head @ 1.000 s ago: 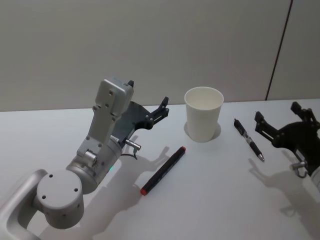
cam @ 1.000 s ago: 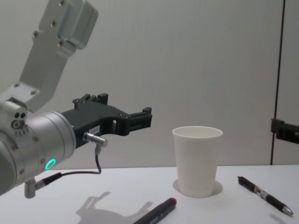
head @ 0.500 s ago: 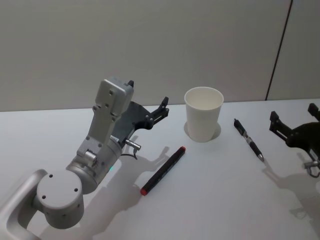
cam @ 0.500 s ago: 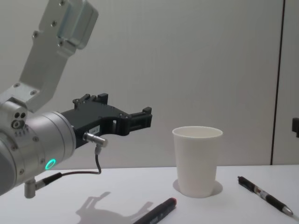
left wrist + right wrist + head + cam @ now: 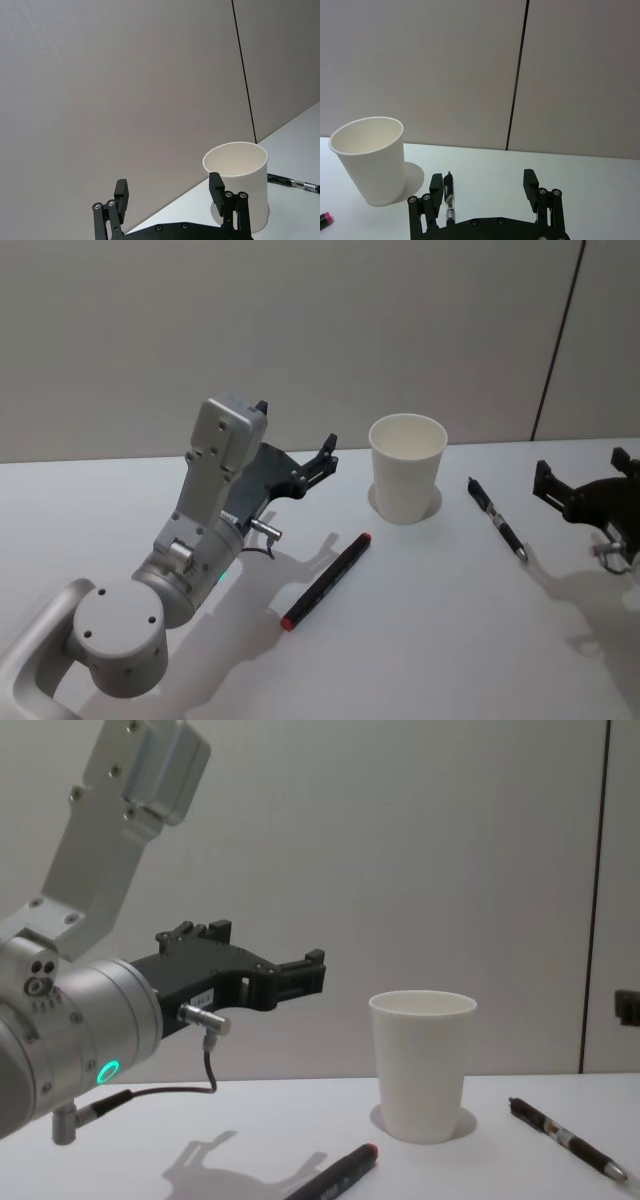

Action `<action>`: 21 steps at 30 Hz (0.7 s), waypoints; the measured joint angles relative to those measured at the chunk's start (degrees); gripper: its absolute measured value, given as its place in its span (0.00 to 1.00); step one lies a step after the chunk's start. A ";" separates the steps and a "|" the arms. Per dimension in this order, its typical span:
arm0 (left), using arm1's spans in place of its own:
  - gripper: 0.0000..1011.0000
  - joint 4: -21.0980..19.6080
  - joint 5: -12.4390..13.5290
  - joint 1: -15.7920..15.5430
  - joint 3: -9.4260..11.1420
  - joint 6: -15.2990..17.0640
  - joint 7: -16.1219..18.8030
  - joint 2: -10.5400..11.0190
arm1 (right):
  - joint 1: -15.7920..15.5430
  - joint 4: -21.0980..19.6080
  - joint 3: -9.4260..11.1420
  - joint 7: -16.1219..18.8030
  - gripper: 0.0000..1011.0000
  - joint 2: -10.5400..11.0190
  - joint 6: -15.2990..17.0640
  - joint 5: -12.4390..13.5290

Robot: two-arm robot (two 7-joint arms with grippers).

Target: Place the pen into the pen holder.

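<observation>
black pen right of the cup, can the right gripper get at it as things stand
Probably yes. The right gripper hovers open just right of the black pen, with nothing lying between them; the paper cup stands on the pen's other side, out of the way.

The right hand [image 5: 581, 468] is cut off by the head view's right edge.

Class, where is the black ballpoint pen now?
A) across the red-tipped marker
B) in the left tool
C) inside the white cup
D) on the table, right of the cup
D: the pen lies flat on the table right of the cup, apart from the open right tool.
</observation>
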 joint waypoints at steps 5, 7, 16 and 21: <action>0.99 0.00 0.00 0.00 0.00 0.00 0.00 0.00 | 2.24 1.28 -0.41 -0.57 0.99 -1.75 3.98 -0.43; 0.99 0.00 0.00 0.00 0.00 0.00 0.00 0.00 | 3.29 2.09 -0.64 -0.80 0.99 -2.61 5.87 -0.63; 0.99 0.00 0.00 0.00 0.00 0.00 0.00 -0.01 | 6.78 5.41 -1.35 -1.34 0.99 -5.60 10.97 -1.06; 0.99 0.00 0.00 0.00 0.00 0.00 0.00 0.00 | 8.56 7.81 -1.81 -1.56 0.99 -7.28 13.02 -1.36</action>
